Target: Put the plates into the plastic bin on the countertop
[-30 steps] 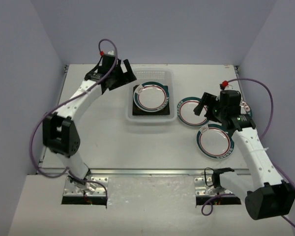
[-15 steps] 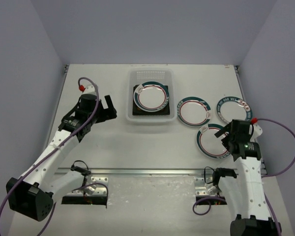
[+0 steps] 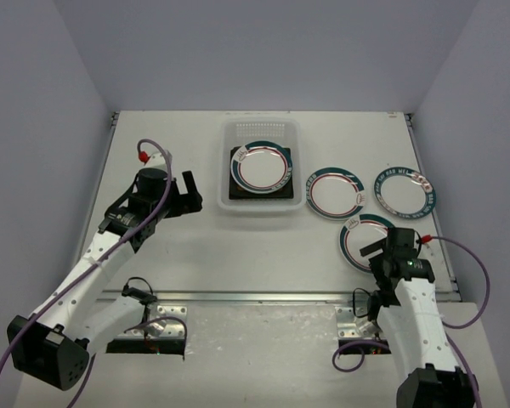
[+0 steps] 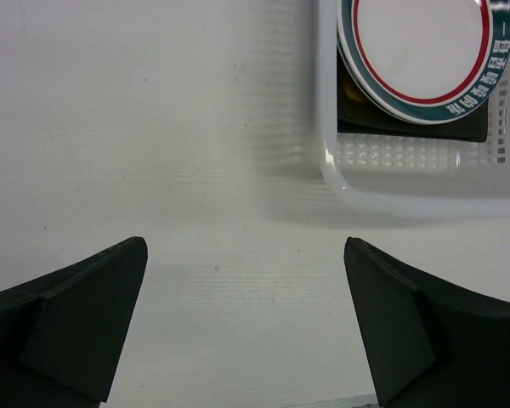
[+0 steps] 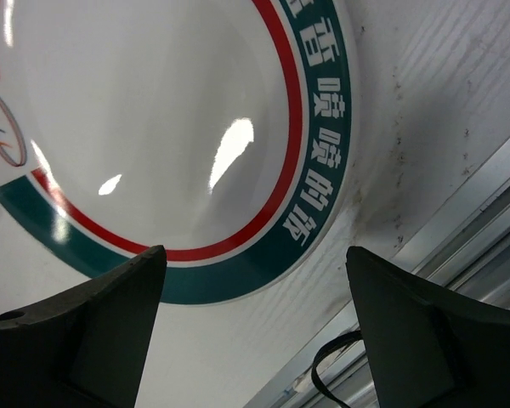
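Overhead, a translucent whitish perforated plastic bin (image 3: 259, 206) sits toward twelve o'clock on the flat white countertop (image 3: 238, 246). Inside it, a round white plate with a green-and-red rim band (image 3: 260, 166) lies on a dark-brown square plate (image 3: 238, 190). Two similar banded plates (image 3: 334, 192) lie at the bin's three o'clock. The left gripper (image 3: 192, 193), at the bin's nine o'clock, is spread wide and empty. The right gripper (image 5: 255, 255), also spread and empty, is over a third banded plate (image 5: 153, 127) at four o'clock.
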Robot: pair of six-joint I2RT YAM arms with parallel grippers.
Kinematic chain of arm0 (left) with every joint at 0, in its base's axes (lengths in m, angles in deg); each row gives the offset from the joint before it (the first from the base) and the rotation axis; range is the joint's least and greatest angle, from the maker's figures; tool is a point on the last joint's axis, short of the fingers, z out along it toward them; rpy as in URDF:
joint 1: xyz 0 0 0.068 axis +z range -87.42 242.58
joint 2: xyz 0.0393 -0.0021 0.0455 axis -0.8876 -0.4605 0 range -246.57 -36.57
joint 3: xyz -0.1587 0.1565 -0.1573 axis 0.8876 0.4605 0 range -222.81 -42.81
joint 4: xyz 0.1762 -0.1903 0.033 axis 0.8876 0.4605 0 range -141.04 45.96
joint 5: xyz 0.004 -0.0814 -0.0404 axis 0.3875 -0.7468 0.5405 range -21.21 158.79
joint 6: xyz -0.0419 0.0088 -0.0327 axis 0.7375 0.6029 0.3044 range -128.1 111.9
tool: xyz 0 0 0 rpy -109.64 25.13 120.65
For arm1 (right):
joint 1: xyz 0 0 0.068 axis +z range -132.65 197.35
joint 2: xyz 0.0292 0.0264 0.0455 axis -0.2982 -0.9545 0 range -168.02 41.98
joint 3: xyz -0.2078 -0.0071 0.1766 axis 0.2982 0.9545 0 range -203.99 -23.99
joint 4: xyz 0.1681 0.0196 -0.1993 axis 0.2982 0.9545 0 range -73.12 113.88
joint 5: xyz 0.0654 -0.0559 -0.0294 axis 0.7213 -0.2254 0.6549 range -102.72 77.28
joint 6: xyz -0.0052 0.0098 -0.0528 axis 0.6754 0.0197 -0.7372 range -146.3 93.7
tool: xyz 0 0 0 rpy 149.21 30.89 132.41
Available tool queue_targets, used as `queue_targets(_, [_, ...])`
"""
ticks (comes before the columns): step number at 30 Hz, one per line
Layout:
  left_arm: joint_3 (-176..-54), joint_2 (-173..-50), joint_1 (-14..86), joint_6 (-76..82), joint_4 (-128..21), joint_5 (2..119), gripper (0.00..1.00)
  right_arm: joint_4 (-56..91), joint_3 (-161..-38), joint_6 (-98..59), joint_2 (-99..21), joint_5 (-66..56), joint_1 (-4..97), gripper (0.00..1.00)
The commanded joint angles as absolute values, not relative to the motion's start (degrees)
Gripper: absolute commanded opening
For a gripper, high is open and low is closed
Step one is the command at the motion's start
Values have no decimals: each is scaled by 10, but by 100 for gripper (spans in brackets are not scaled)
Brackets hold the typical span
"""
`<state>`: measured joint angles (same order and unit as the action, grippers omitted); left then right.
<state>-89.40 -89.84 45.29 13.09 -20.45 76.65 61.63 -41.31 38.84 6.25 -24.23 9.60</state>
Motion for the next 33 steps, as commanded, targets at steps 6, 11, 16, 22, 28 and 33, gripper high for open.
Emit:
queue_targets(6, [-904,-893,446,120,-232,742,100,544,-372,472,29,-259,94,84])
queue_targets(11, [-904,-893,446,118,-232,737,100,492,-339,489,5,-253,94,73])
queue_targets(16, [-905,-895,446,118,-232,739,100,471,-312,505,23,-255,94,50])
queue_targets(22, [-906,-895,447,118,-232,737,100,457,-282,507,71,-256,94,31])
queue_targets(28, [-905,-892,446,117,-232,737,100,430,-280,508,36,-233,94,8])
queue_targets(33, [-906,-892,446,116,-232,736,100,436,-284,525,68,-217,94,0])
